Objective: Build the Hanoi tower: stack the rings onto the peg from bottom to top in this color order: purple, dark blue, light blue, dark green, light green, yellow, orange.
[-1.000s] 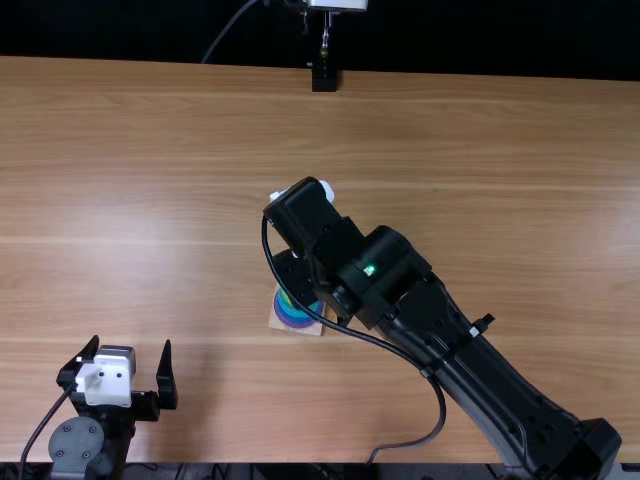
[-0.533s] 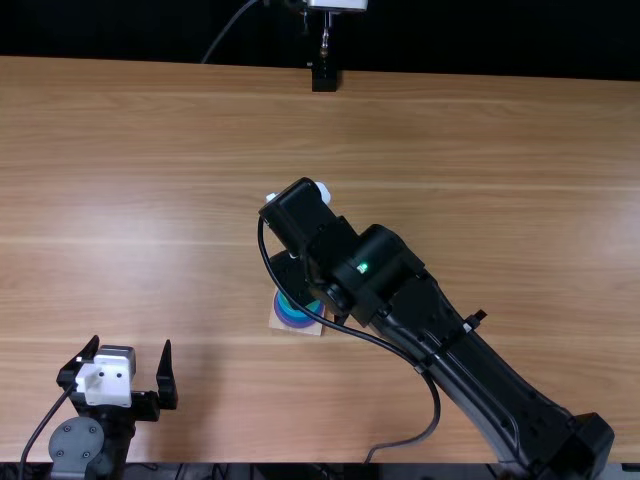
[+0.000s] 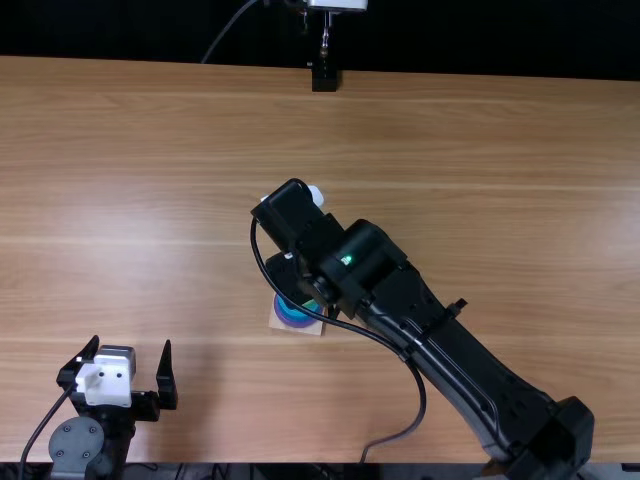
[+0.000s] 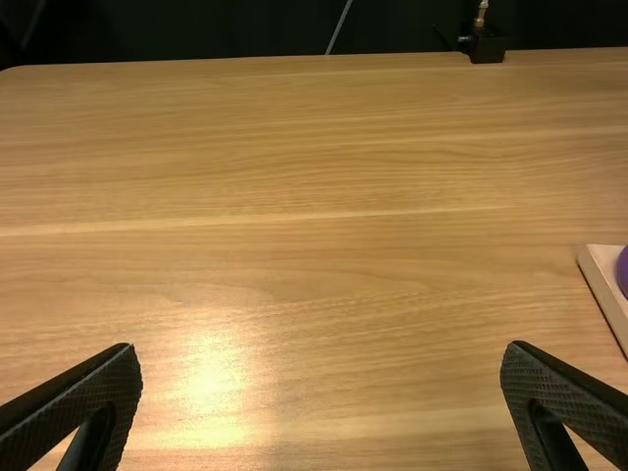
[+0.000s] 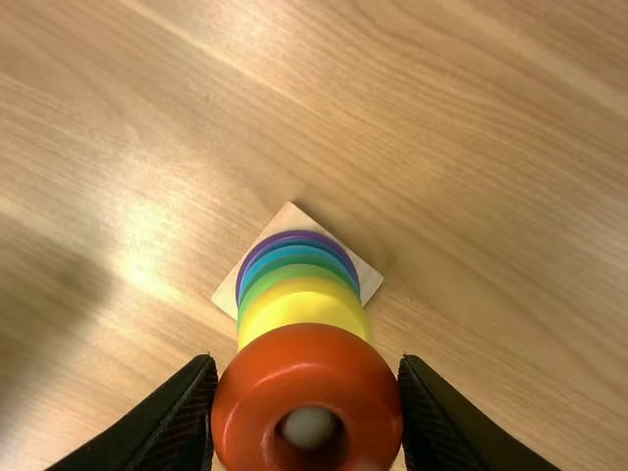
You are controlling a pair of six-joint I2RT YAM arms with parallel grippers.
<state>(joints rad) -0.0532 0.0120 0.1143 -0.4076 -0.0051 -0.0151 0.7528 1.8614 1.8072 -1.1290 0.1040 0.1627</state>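
So, glossy, round-holed orange ring (image 5: 306, 365), gripped by right hand (image 3: 288, 278), left hand (image 3: 131, 350) open

Left jaws (image 3: 133, 343) stand wide, right arm (image 3: 465, 365) slants inward.

1. Rings: at least five; one orange (image 5: 309, 358), one yellow (image 5: 304, 302), one purple (image 5: 294, 235); blue (image 5: 294, 252) and green (image 5: 294, 271), I can't tell how many.
2. Peg (image 5: 309, 428): one.
3. Base (image 5: 289, 216): one.
4. Table (image 3: 480, 150): one.
5. Pincers: two, my right (image 3: 288, 278) and, toward eight o'clock from mid-table, my left (image 3: 131, 342).
6. Arms (image 3: 450, 350): two.
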